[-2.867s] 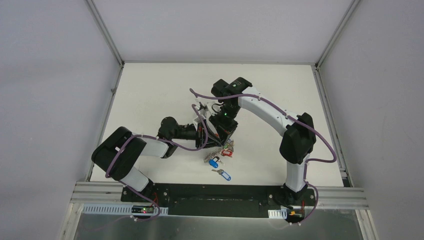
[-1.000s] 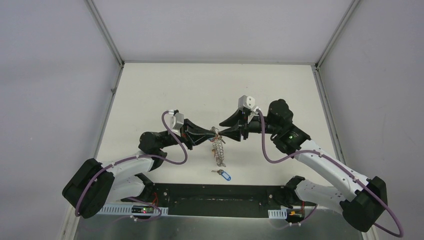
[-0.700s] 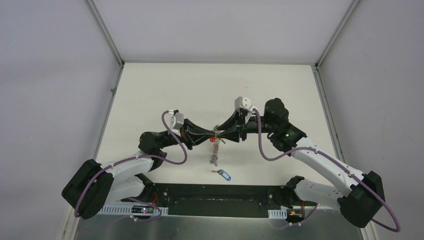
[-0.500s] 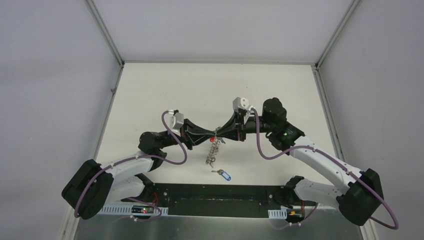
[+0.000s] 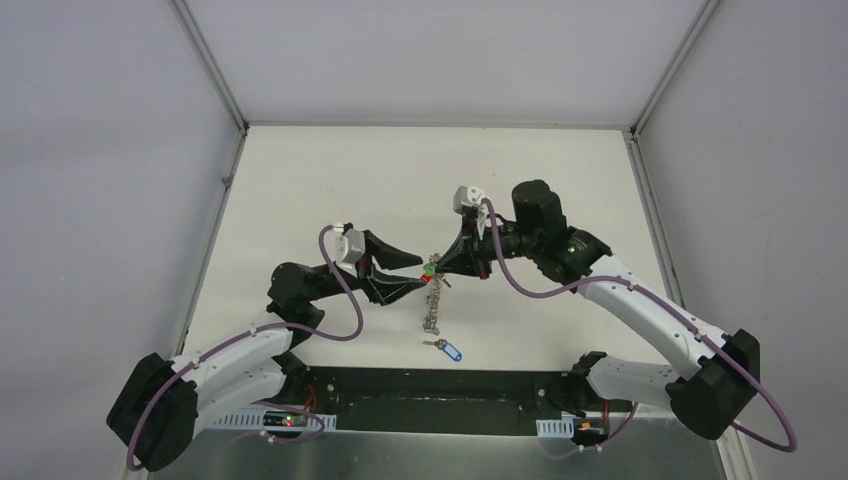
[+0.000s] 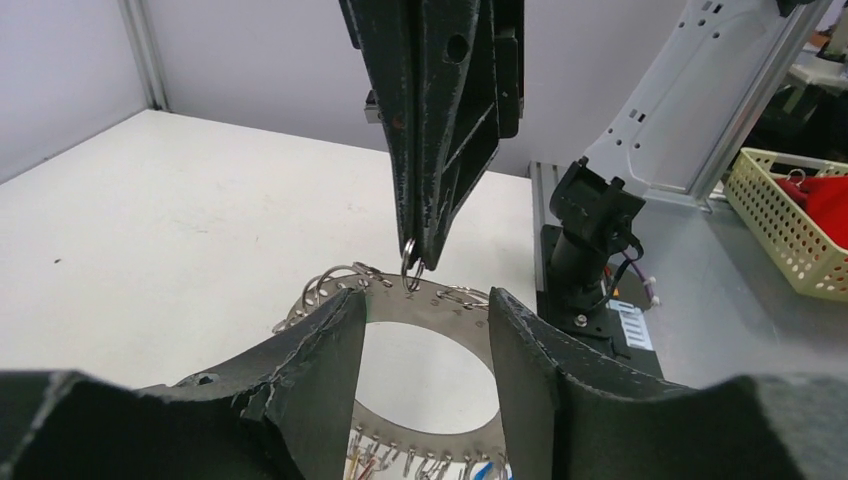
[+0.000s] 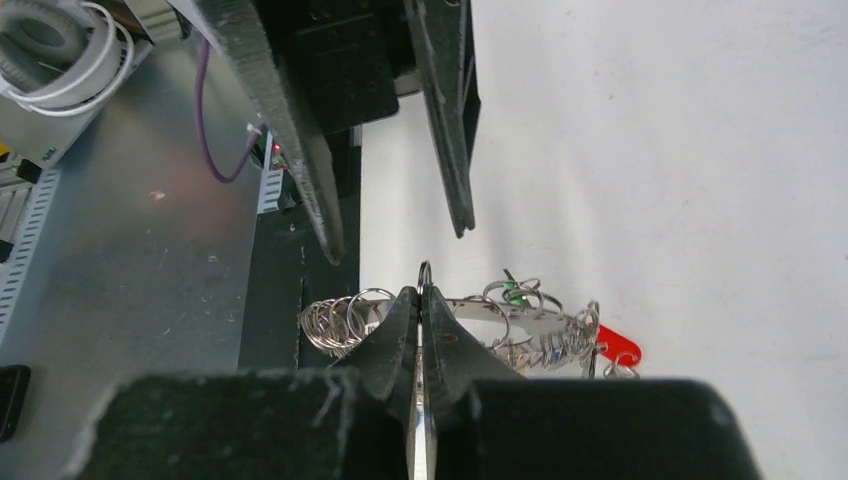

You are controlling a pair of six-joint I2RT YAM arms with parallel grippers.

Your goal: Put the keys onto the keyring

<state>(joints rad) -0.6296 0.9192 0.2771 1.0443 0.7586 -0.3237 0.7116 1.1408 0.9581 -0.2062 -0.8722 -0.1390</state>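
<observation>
The keyring (image 5: pixel 432 298), a flat grey metal ring edged with wire loops, hangs on edge above the table from my right gripper (image 5: pixel 438 268). That gripper (image 7: pixel 420 292) is shut on one small wire loop (image 7: pixel 424 272) at the rim. My left gripper (image 5: pixel 418 270) stands open to the left, its fingertips just short of the keyring (image 6: pixel 445 303). A red tag (image 7: pixel 618 347) sticks out at the ring's far end. The blue-tagged key (image 5: pixel 446 349) lies on the table below, apart from the ring.
The white table (image 5: pixel 320 170) is walled on three sides. A black plate and metal rail (image 5: pixel 440 385) run along the near edge by the arm bases. Off the table stands a yellow basket (image 6: pixel 800 230).
My left gripper has opened and let go of the keyring. My right gripper has shut on a wire loop, and the ring now hangs from it alone.
</observation>
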